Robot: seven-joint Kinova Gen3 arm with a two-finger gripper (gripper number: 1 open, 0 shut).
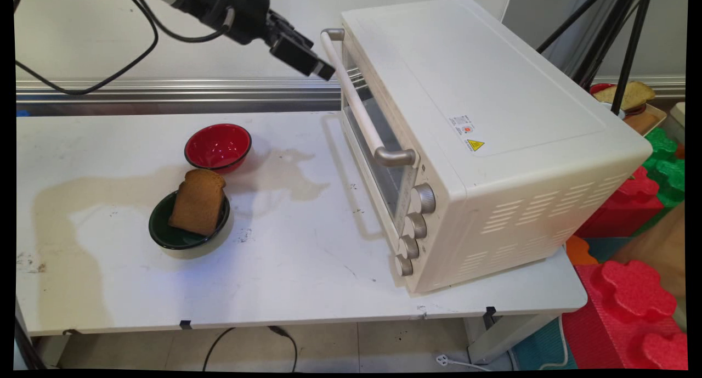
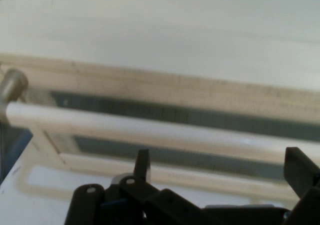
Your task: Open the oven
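Left of the toaster oven on the white table, a green bowl holds a slice of brown toast leaning on its rim, and a red bowl stands just behind it, a little nearer the oven. Up by the oven's door, the black gripper hangs with its fingers spread apart (holding nothing), just beside the far end of the door handle. The oven door is closed, four knobs at its near end.
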